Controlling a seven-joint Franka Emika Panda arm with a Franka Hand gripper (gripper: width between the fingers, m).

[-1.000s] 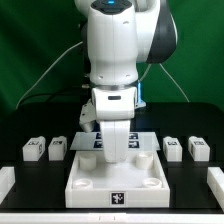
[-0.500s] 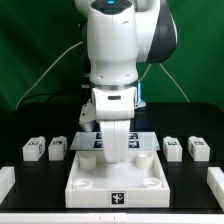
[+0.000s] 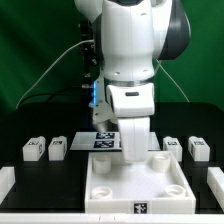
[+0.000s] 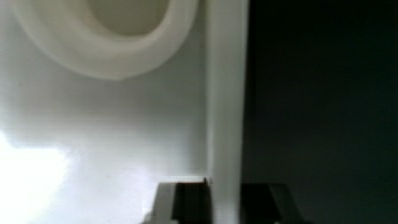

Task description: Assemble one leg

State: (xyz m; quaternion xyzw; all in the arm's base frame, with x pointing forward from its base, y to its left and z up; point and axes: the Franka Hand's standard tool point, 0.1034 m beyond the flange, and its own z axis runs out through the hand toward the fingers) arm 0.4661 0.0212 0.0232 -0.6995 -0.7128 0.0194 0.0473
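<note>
Four small white legs with marker tags stand in a row on the black table: two on the exterior view's left [image 3: 33, 150] [image 3: 57, 147], two on the right [image 3: 172, 146] [image 3: 198, 149]. The large white square piece with corner recesses [image 3: 105, 190] lies at the front centre. My gripper [image 3: 135, 152] reaches down onto its far wall. In the wrist view the gripper [image 4: 222, 205] has the piece's white wall [image 4: 224, 110] between its dark fingers [image 4: 180, 205], shut on it. A round recess [image 4: 125, 40] shows beside the wall. No leg is held.
The marker board [image 3: 104, 140] lies flat behind the square piece, partly hidden by the arm. White blocks sit at the front left [image 3: 5, 180] and front right [image 3: 215, 180] table edges. Cables hang against the green backdrop.
The arm and the large square piece have shifted together toward the exterior view's right and slightly toward the front. The four legs have not moved.
</note>
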